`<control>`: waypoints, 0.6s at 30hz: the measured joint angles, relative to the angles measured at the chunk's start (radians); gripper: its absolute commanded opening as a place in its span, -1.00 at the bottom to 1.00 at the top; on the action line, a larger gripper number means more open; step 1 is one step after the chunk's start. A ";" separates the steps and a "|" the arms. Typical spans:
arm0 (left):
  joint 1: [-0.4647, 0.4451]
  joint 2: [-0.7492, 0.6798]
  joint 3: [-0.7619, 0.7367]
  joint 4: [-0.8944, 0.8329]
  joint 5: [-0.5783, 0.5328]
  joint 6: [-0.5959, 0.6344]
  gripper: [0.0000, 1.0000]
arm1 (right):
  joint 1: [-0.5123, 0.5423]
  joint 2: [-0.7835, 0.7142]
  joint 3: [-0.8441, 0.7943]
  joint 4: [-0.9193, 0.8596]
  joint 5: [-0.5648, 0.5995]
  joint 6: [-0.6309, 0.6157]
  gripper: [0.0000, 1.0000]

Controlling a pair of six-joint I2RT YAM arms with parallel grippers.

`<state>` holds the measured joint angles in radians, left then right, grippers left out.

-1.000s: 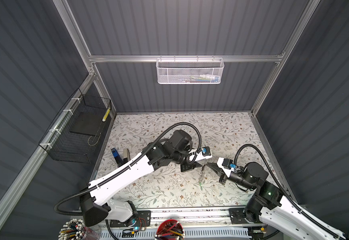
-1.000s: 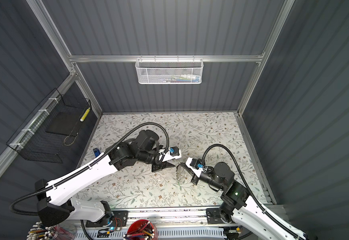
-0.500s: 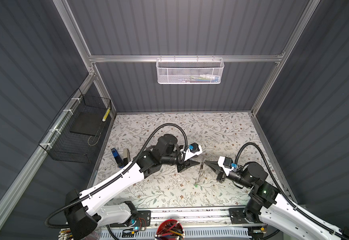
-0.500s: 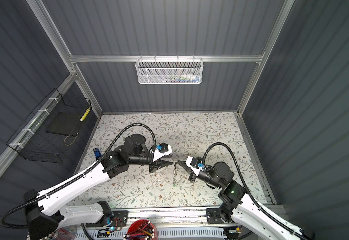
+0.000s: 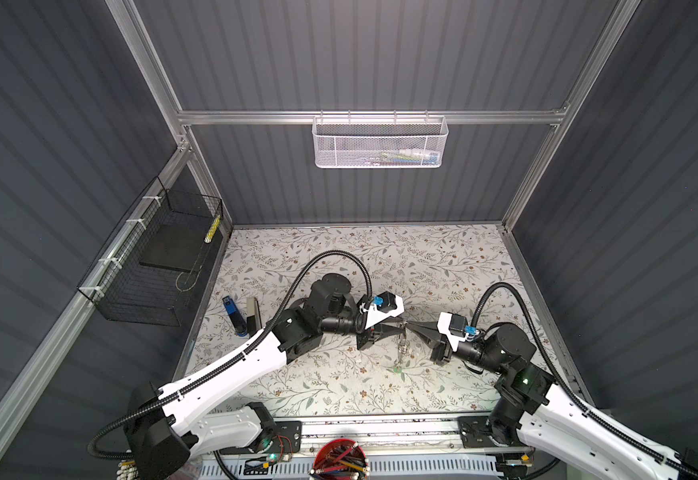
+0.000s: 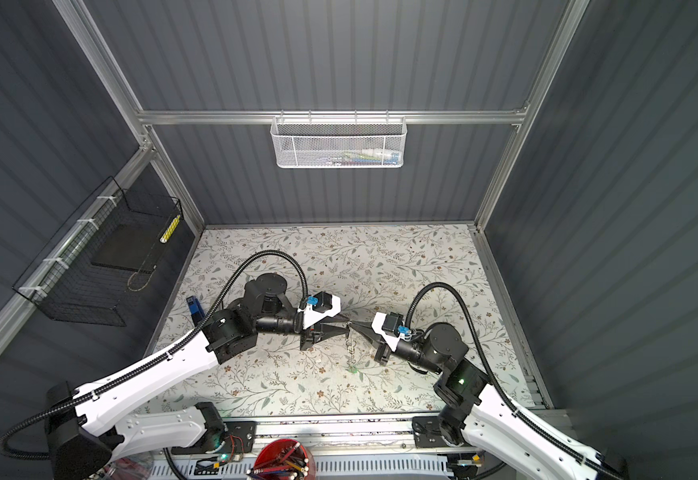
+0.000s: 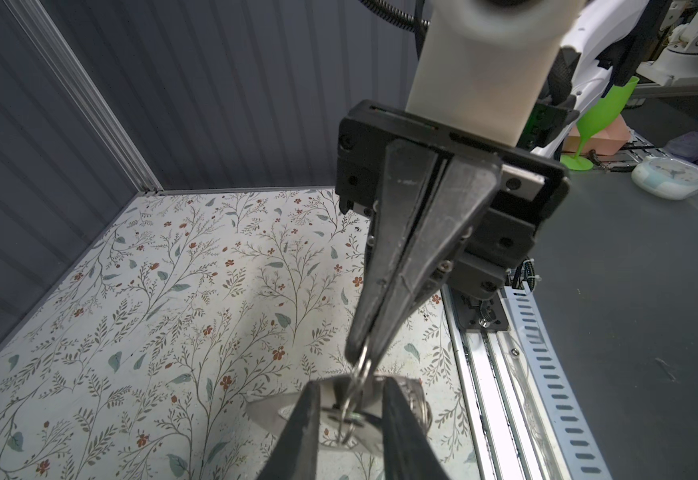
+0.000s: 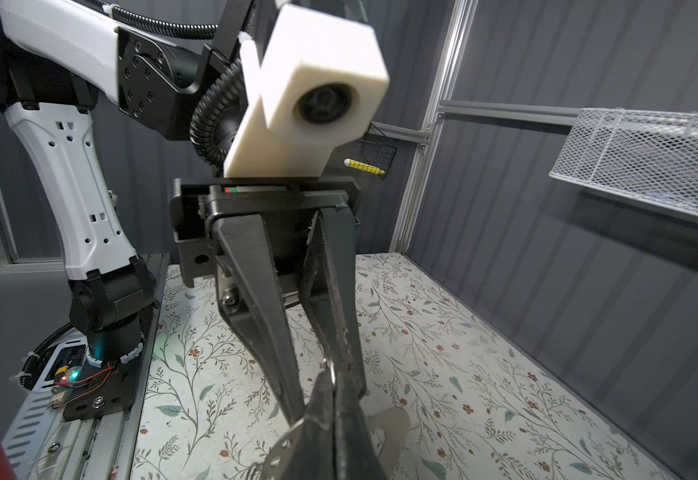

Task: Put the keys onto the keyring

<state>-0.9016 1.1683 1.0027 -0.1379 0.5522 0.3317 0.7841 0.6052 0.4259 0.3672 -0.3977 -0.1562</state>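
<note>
Silver wire ring (image 7: 360,370), thin and small, is what my right gripper (image 7: 360,356) pinches, its tips pressed together on the loop. In both top views that gripper comes in from 3 o'clock and my left gripper (image 5: 401,329) from 9 o'clock. The two meet tip to tip over the floral mat (image 5: 339,257), a little toward 6 o'clock of its middle.

The keys (image 5: 401,347) hang as a small silvery bunch at 6 o'clock of the meeting tips. The green tag (image 5: 397,368) is lowest; whether it touches the mat I cannot tell.

In the left wrist view my left fingers (image 7: 306,424) stand a little apart, one on each side of the wire ring and of a bright bit of metal that it runs through. Whether their pads press on anything I cannot tell.

The keyring (image 8: 391,422), flat and grey with small holes along one edge, shows just under the tips in the right wrist view. What bears it I cannot make out.

Away from the work, a white mesh basket (image 5: 380,141) hangs on the back wall at 12 o'clock, and a black wire basket (image 5: 152,257) on the side wall at 10 o'clock. A red cup (image 5: 341,459) of pencils stands at 6 o'clock.
</note>
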 measured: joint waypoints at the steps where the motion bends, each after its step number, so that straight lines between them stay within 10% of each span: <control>1: 0.000 -0.002 -0.005 0.007 0.000 -0.003 -0.50 | 0.000 0.000 0.000 0.000 -0.001 0.000 -1.00; 18: 0.000 0.037 0.062 -0.071 0.018 -0.021 -1.00 | -0.010 -0.002 0.000 0.007 0.015 0.007 -1.00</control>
<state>-0.9012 1.2053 1.0645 -0.2089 0.5701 0.3103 0.7738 0.6029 0.4259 0.3740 -0.3828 -0.1490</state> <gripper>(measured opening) 0.056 0.047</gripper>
